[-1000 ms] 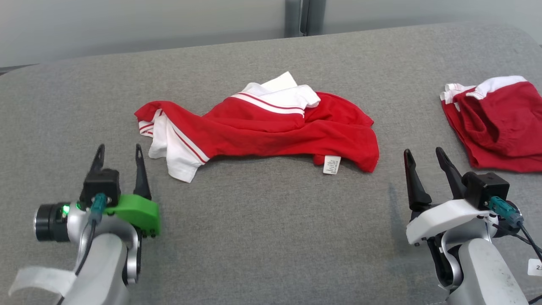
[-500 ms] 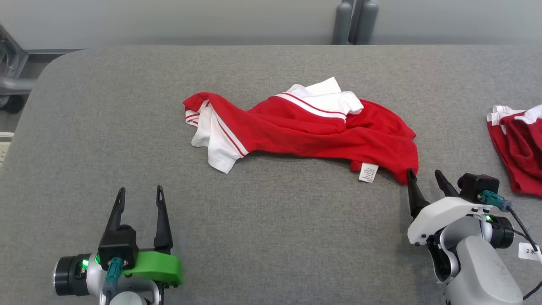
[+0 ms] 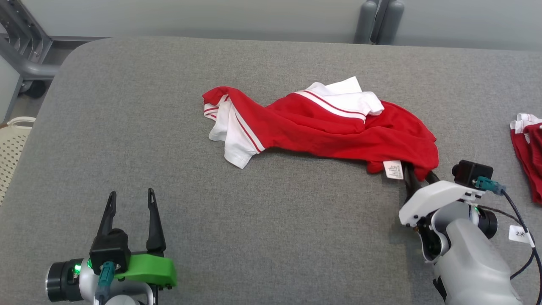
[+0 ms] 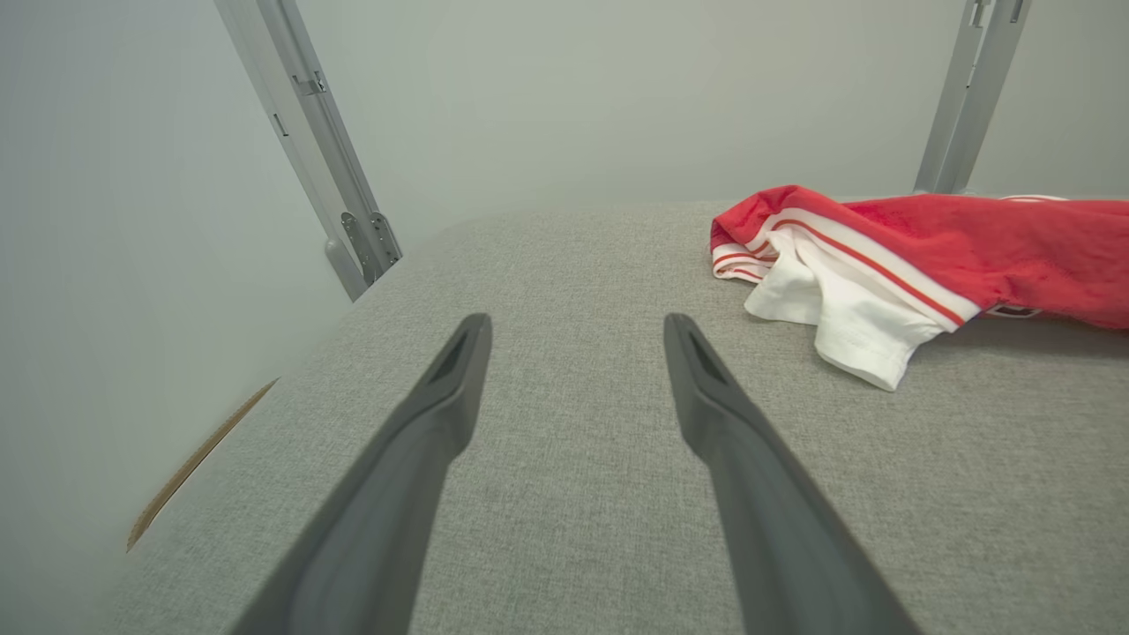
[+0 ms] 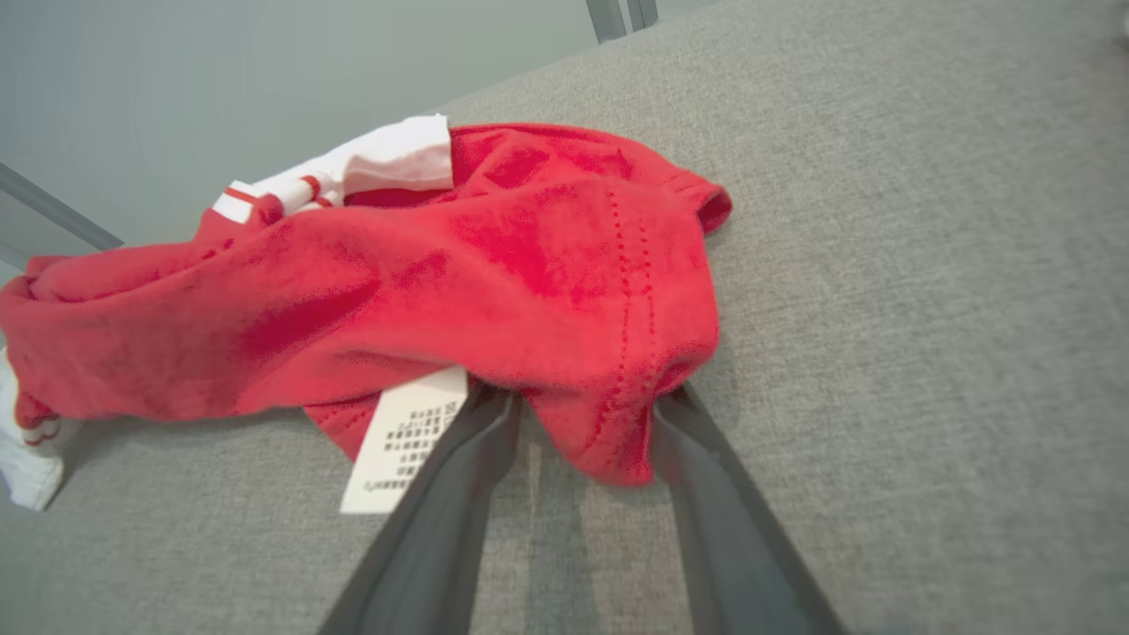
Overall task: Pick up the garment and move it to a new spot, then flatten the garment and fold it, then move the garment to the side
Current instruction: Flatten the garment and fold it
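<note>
From the head view, the red-and-white garment (image 3: pixel 322 127) lies crumpled mid-tabletop (image 3: pixel 271 237), unlifted, so every step remains: moving, flattening, folding, setting aside. The right gripper (image 3: pixel 419 178) reaches under its near right corner beside the white label (image 3: pixel 394 169). The left gripper (image 3: pixel 131 192) hovers well apart from the cloth, its jaws released. A second red garment (image 3: pixel 529 148) sits at the right edge. A pale perforated basket (image 3: pixel 12 144) stands off the left end, and its contents cannot be made out.

The left wrist view confirms spread jaws over bare grey surface.

In the right wrist view, the jaws stand apart, tips hidden beneath the hem, with a lobe of cloth hanging between them, not yet pinched.
</note>
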Controlling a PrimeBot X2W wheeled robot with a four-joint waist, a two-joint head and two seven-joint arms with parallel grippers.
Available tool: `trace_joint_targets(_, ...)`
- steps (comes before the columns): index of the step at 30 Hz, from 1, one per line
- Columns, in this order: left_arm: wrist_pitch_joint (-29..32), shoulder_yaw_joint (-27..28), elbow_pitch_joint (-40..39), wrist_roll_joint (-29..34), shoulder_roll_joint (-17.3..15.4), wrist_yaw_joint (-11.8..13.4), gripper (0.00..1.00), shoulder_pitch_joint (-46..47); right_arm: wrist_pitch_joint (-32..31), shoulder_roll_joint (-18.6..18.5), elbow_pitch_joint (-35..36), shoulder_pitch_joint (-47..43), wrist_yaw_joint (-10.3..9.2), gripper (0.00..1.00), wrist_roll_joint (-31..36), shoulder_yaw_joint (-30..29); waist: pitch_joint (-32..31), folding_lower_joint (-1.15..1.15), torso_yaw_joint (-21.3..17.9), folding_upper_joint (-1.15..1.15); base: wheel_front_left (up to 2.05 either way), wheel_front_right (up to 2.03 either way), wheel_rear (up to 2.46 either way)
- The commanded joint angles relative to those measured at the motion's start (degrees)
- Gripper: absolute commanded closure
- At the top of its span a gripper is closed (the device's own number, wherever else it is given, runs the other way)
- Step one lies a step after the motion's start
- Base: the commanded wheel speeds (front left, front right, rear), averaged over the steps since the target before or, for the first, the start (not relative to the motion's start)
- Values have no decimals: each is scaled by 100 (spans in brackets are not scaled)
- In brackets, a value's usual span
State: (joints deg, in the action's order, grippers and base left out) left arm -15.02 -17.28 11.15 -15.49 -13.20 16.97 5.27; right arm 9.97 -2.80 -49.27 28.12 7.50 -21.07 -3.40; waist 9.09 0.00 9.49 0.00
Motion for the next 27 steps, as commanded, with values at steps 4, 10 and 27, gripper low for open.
trace_joint_targets(4, -19, 99, 7, 77, 52, -41, 0, -130, 178, -108, -52, 423, -3, 100, 25, 119, -28, 0, -12, 0, 0, 0, 0)
trace_joint_targets(10, -19, 164, 61, 129, 129, -86, 0, -185, 177, -252, 158, 888, -3, 100, 35, 474, -97, 0, -70, 0, 0, 0, 0)
trace_joint_targets(27, -19, 320, 195, 218, 294, -223, 0, -323, -369, -459, 1402, 1367, -3, 100, -176, 1582, -256, 0, -458, 0, 0, 0, 0)
